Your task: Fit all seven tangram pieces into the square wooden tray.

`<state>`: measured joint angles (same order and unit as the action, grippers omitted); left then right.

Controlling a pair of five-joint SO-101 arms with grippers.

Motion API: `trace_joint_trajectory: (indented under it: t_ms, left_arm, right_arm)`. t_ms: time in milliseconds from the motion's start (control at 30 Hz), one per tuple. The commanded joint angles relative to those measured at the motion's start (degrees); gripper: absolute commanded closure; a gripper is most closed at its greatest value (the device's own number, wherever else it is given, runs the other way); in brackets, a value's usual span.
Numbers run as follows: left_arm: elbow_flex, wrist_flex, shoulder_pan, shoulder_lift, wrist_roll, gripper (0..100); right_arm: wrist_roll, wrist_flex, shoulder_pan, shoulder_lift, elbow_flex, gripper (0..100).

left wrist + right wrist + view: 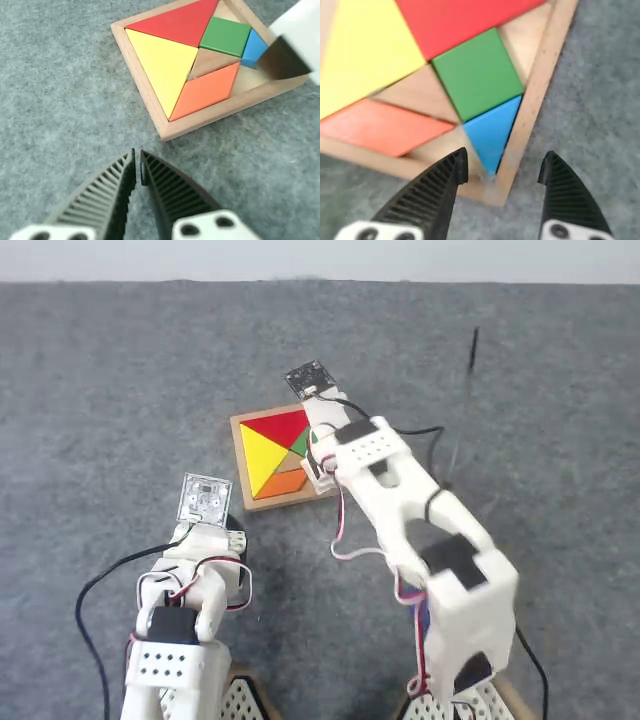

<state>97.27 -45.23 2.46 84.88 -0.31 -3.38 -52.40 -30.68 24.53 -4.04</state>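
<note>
The square wooden tray point(240, 455) lies mid-table and holds several pieces: red triangle point(175, 22), yellow triangle point(162, 65), green square point(225, 36), blue triangle point(492, 132), orange parallelogram point(205, 90) and a plain wood triangle point(212, 62). My right gripper point(506, 160) hangs open over the tray's corner, its fingers either side of the blue triangle's tip and the rim point(540, 85), holding nothing. Bare tray floor shows beside the blue piece. On the grey mat just short of the tray point(220, 111), my left gripper point(137, 155) is shut and empty.
Grey felt mat point(120, 390) covers the table on all sides of the tray. The right arm's white body point(400, 490) reaches over the tray's right part, trailing cables. The left arm point(195, 570) stands near the front edge.
</note>
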Motion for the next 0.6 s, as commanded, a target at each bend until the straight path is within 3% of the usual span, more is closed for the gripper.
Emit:
trace_joint_trajectory:
  t_ms: [0, 133, 233, 367, 567]
  left_arm:
    - [-0.5, -0.4, 0.3, 0.8, 0.4, 98]
    - [-0.5, -0.4, 0.3, 0.8, 0.4, 98]
    - [-0.5, -0.4, 0.3, 0.8, 0.4, 98]
    - [-0.5, -0.4, 0.3, 0.8, 0.4, 98]
    - [-0.5, -0.4, 0.3, 0.8, 0.4, 98]
  right_arm:
    - [-1.1, -3.2, -0.2, 3.1, 8.2, 75.7]
    - [-0.4, -4.3, -0.1, 6.2, 11.0, 75.7]
    - [4.8, -5.5, 2.0, 6.9, 12.8, 76.1]
    - [8.1, -4.9, 6.4, 6.4, 12.8, 84.2]
    - [8.2, 0.1, 7.4, 5.3, 9.8, 97.0]
